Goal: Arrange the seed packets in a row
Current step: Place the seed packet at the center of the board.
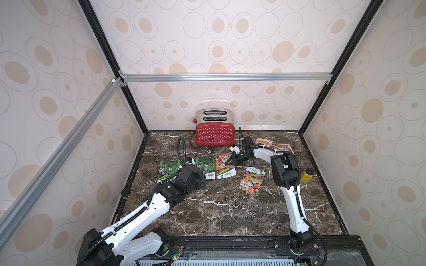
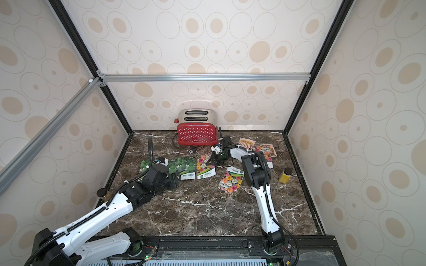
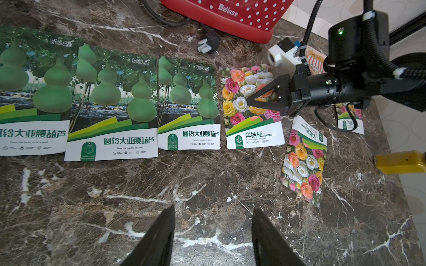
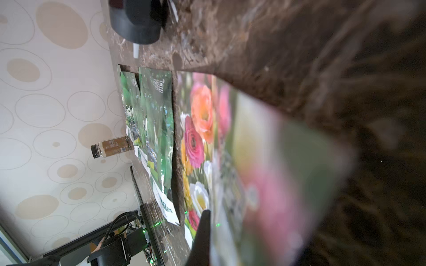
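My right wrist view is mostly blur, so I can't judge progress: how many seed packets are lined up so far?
Observer: Four, side by side in the left wrist view: three glossy green gourd-print packets, then one glossy multicoloured flower-print packet.
Operator: Where is my right gripper tip?
Observer: The black right gripper is shut. Its tip points at the blooms on that flower-print packet, which lies flat. I cannot tell whether it touches.
Operator: Any packets out of line?
Observer: Yes. In a top view, a second flower-print packet lies askew, to the right of the row and nearer the robot's base.
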Controlling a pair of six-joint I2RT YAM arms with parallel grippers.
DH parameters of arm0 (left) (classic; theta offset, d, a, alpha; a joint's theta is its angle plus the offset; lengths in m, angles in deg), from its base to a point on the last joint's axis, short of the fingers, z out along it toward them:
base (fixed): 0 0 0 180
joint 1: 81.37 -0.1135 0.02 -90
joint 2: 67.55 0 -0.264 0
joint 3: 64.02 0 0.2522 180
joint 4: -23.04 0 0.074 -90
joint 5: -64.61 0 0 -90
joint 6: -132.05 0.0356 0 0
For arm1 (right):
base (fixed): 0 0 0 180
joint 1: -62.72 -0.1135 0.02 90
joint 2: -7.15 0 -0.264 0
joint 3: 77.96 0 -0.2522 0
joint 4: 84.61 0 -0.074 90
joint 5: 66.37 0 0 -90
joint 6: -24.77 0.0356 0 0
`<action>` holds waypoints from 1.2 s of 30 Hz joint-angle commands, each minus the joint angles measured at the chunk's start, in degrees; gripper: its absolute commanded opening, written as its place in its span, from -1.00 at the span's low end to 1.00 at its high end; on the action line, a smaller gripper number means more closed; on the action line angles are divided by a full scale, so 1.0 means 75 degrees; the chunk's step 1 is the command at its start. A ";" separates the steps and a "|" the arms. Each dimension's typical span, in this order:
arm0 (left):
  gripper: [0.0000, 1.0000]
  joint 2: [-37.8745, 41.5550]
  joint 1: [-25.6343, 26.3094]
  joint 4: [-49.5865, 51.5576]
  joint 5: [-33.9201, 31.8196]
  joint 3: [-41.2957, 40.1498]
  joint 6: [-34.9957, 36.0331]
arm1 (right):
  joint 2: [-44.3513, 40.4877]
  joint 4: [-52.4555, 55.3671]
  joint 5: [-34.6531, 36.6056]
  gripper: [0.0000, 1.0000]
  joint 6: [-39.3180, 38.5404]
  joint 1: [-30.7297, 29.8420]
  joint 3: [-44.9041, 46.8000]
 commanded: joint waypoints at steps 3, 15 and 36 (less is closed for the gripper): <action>0.10 -0.0116 -0.0055 -0.0142 0.0066 0.0117 0.0151 | 0.0116 0.0308 0.0216 -0.94 -0.0101 0.0049 0.0000; 0.13 -0.0065 -0.0062 -0.0068 0.0051 0.0074 0.0181 | 0.0329 0.0605 0.0834 -0.62 0.0024 0.0022 -0.0171; 0.15 -0.0176 -0.0074 -0.0173 0.0092 -0.0037 0.0234 | -0.0153 0.0688 0.1885 -0.26 0.0162 -0.0040 0.0495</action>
